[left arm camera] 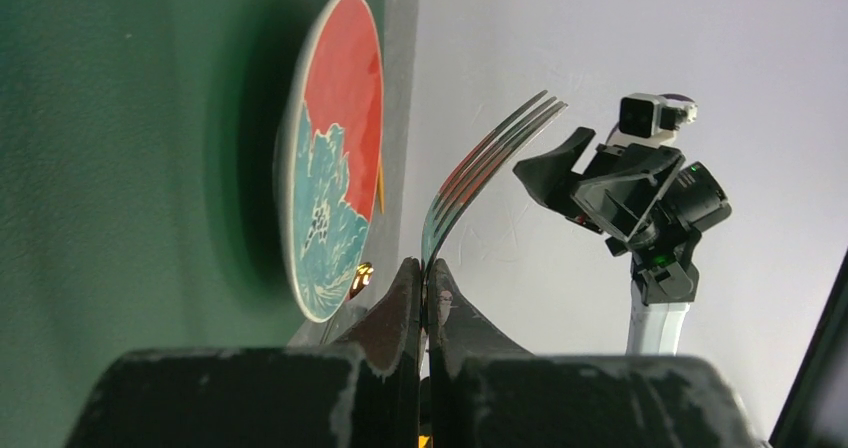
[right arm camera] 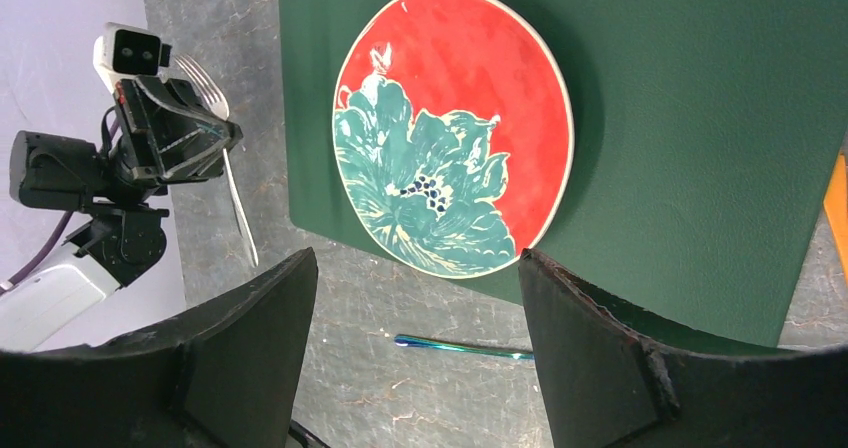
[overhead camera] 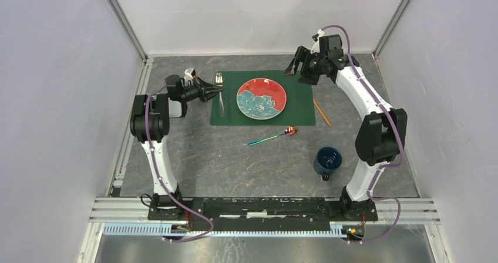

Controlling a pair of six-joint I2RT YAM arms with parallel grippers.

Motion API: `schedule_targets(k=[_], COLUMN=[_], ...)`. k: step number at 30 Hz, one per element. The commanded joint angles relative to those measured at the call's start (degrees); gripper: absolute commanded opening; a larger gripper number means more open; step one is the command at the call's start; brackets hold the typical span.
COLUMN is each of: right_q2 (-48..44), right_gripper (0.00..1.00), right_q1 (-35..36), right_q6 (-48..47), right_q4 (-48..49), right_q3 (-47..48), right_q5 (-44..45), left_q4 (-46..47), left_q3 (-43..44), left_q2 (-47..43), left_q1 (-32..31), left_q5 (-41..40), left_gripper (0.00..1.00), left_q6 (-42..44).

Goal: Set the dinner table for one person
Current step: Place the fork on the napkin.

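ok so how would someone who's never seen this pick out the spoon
Find the green placemat on the grey table, with the red and teal plate on it. The spoon lies on bare table just off the mat's near edge, toward the robot. It alone has a rainbow sheen; the fork is plain silver and the mug dark blue.

Left pincer [left arm camera: 424, 273] pinched tight, lying level and aimed inward — right pincer [right arm camera: 415, 258] spread wide, raised, angled downward.
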Motion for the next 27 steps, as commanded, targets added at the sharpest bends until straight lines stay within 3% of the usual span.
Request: schedule_targets(k=[1,6,22,27], right_q2=[-3.1,-3.9,-3.9,-3.9], right_gripper=[0.8,0.8,0.8,0.8], right_q1=[-0.2,-0.2,-0.3,-0.3], right_q6=[-0.2,0.3,0.8,0.9], right_q4=[0.2,1.3,1.9,1.8], right_q3=[2.3,1.3,1.0,0.9], right_q5=[0.4,0.5,0.2,0.3], left_q4=[-4.7,-5.2,-20.2,-30.4], left_q3=[1.1,2.4,15.4,18.2], left_q2=[-3.1,-1.4,5.1,5.8], left_q1=[0.3,0.3,-1.2,-1.7], left_q5=[0.8,1.5,2.6,1.5], left_gripper=[0.02,0.02,0.02,0.02], left_q6=[6.1,6.3,13.3,19.9])
